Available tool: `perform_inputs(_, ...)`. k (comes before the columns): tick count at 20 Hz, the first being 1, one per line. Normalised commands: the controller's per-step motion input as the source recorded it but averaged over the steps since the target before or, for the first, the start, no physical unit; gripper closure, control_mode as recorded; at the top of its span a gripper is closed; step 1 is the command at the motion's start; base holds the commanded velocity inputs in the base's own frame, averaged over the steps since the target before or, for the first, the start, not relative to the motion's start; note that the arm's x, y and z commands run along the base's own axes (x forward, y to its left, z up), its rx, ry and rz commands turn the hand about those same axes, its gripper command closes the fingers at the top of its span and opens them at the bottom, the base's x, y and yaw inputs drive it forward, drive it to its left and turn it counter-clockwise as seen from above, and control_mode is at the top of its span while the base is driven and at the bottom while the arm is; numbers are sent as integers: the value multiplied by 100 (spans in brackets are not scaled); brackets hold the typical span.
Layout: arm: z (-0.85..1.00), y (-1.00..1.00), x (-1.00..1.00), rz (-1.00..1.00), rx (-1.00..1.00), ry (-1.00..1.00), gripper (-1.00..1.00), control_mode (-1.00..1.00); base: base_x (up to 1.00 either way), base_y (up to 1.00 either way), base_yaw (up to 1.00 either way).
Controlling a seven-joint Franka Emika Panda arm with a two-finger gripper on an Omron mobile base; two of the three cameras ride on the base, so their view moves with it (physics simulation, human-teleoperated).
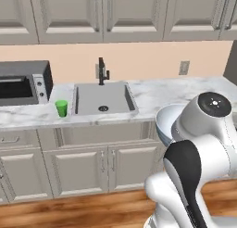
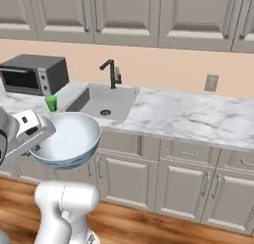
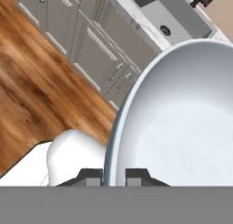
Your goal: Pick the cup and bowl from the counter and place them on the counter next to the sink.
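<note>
My gripper (image 3: 113, 175) is shut on the rim of the pale blue-white bowl (image 3: 182, 118), with one fingertip (image 3: 91, 176) outside the rim and the other inside. The bowl (image 2: 67, 139) hangs in the air in front of the lower cabinets, left of and below the sink (image 2: 104, 101), and my gripper (image 2: 40, 143) holds its near-left edge. In the left base view the bowl (image 1: 165, 123) is partly hidden behind my arm. The green cup (image 1: 61, 107) stands upright on the marble counter (image 1: 157, 95), just left of the sink (image 1: 102, 99).
A dark microwave (image 1: 23, 83) sits on the counter left of the cup. A black faucet (image 1: 102, 72) rises behind the sink. To the right of the sink runs a long stretch of counter (image 2: 188, 116). Beige cabinets (image 2: 183, 178) and a wooden floor (image 3: 32, 82) lie below.
</note>
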Motion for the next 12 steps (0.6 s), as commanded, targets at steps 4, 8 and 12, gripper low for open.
perform_inputs(4, 0, 0, 0, 0, 0, 0, 100, 100, 62, -62, -29)
perform_inputs(8, 0, 0, 0, 0, 0, 0, 100, 100, 52, -49, -33)
perform_inputs(12, 0, 0, 0, 0, 0, 0, 100, 100, 76, -5, -18)
